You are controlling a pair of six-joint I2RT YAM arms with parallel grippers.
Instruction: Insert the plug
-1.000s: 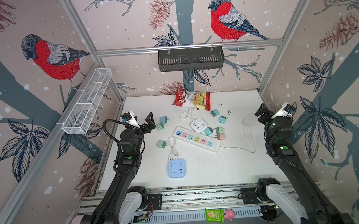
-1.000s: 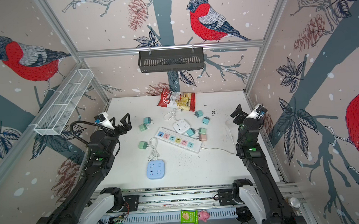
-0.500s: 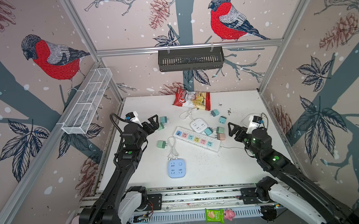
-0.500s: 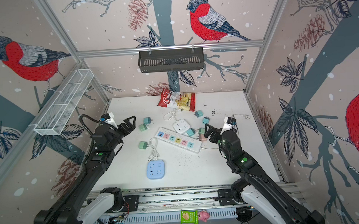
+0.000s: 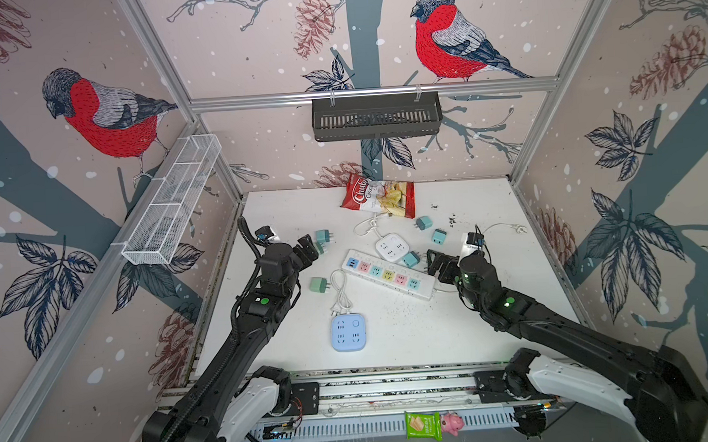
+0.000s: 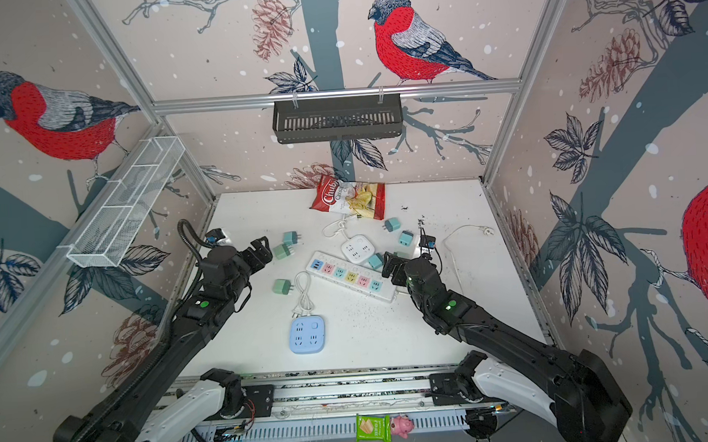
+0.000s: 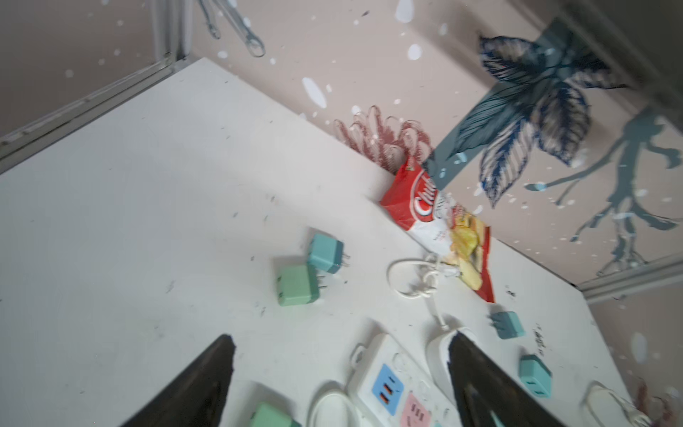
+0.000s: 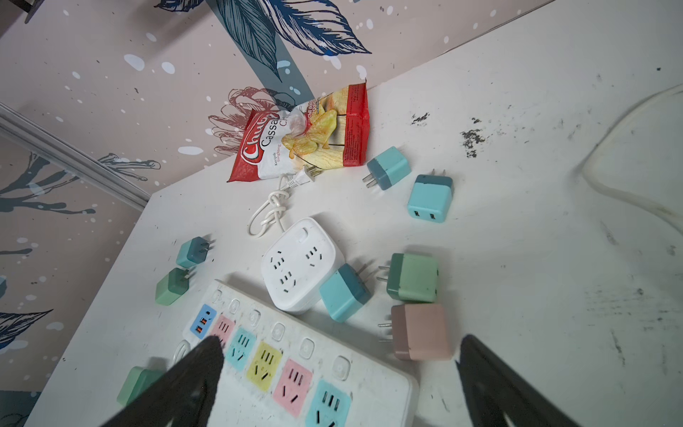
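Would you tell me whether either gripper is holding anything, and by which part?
Nothing is held: the left gripper and right gripper both stand open and empty.

The snack bag (image 8: 303, 136) looks glossy, the power strip (image 8: 295, 364) smooth plastic.

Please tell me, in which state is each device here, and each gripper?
Power strip: all sockets empty.
White socket cube: empty, cord knotted.
Blue socket block: empty.
Pink plug: lying loose.
Left gripper: open, empty.
Right gripper: open, empty.
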